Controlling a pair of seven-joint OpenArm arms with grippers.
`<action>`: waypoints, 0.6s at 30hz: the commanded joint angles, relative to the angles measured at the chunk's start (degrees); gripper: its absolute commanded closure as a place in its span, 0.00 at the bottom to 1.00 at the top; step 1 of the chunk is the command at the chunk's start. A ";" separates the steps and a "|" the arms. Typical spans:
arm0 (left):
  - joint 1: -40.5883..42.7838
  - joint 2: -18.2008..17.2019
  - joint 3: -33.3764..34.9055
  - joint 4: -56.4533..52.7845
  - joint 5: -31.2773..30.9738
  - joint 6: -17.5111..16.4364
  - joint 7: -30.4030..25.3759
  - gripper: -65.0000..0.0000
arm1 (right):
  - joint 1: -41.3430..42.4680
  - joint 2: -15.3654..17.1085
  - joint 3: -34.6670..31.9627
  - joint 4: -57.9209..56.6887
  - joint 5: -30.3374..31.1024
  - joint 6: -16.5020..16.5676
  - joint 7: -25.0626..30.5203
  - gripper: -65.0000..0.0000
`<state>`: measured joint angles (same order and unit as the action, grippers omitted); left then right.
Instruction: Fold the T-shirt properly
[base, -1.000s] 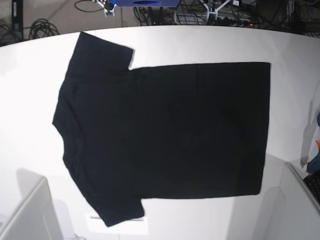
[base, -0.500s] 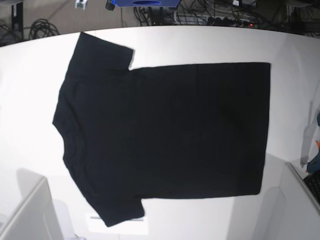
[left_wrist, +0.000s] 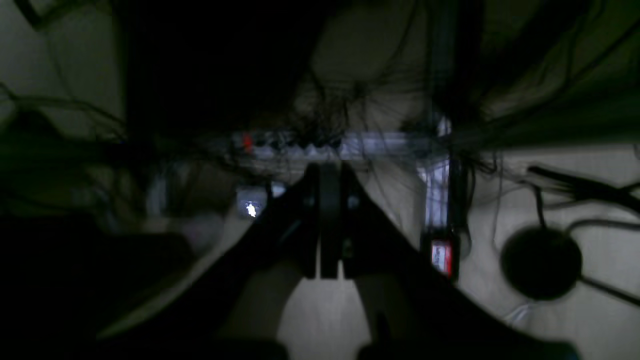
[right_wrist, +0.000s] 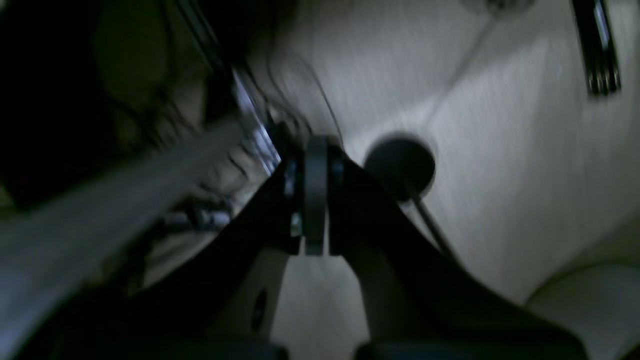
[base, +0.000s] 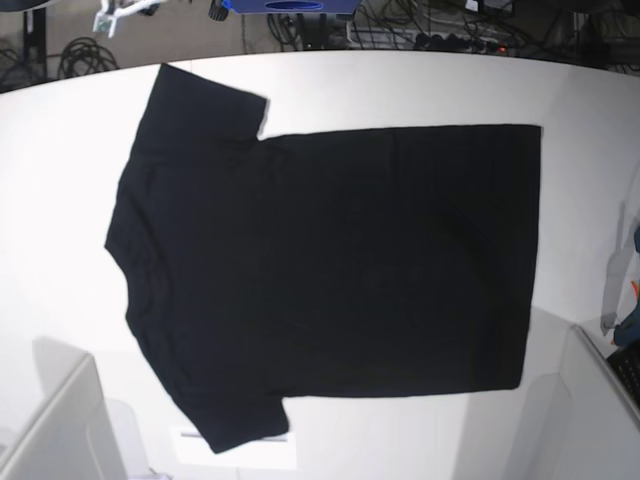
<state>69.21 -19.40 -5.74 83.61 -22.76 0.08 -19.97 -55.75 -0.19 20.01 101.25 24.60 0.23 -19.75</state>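
The T-shirt lies flat on the white table with its plain black side up. Its collar is at the left, its hem at the right, and one sleeve points to the far edge and one to the near edge. No print shows. My left gripper is shut and empty, over the floor and its cables. My right gripper is shut and empty, also over the floor. Neither wrist view shows the shirt. In the base view the grippers are not over the table.
Pale grey box-like shapes stand at the near left and near right corners. A white slip lies under the near sleeve. Beyond the far edge are cables, a power strip and a round black foot.
One of my grippers, beyond the table's far edge, has moved leftward along the top of the base view. The shirt has not moved.
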 joint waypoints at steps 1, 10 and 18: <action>2.57 -0.34 -1.69 2.58 -0.23 0.14 -1.70 1.00 | -1.26 0.32 1.22 2.97 0.94 -0.19 0.71 1.00; 5.21 8.72 -16.99 14.28 -0.40 0.23 -1.62 1.00 | 2.69 1.20 4.74 14.13 13.16 -0.10 0.63 1.00; 4.94 8.89 -19.36 16.21 -0.49 0.41 -1.62 1.00 | 9.99 5.86 4.91 12.81 30.74 -0.10 -9.04 0.65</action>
<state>72.86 -10.13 -24.56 99.22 -22.98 0.01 -20.34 -44.97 5.19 24.53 113.49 55.51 -0.32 -29.61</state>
